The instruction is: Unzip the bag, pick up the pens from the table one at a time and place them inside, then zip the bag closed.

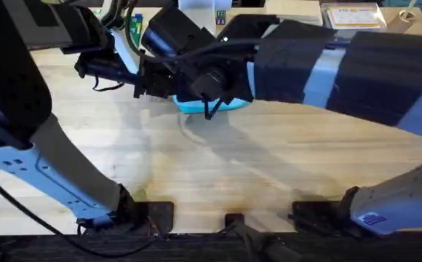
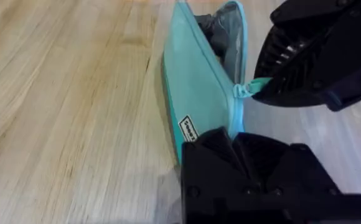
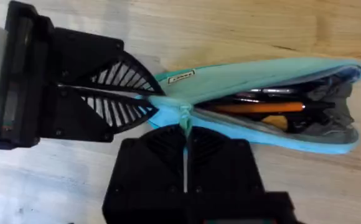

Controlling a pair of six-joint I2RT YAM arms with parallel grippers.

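Two pens [image 3: 261,107], one orange, lay inside the light blue fabric pouch [image 1: 209,105] at twelve o'clock on the wooden table [image 1: 269,167]. The left gripper [image 3: 146,102] pinched its end; the right gripper [image 2: 261,87] clamped the pull tab [image 2: 248,89]. A slipped tab could stall zipping.

Cluttered items [image 1: 353,14] beyond the far edge

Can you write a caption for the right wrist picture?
Both grippers hold one end of the open bag, pens inside.

black arms, grey links, black ribbed tool fingers [image 3: 115,109].
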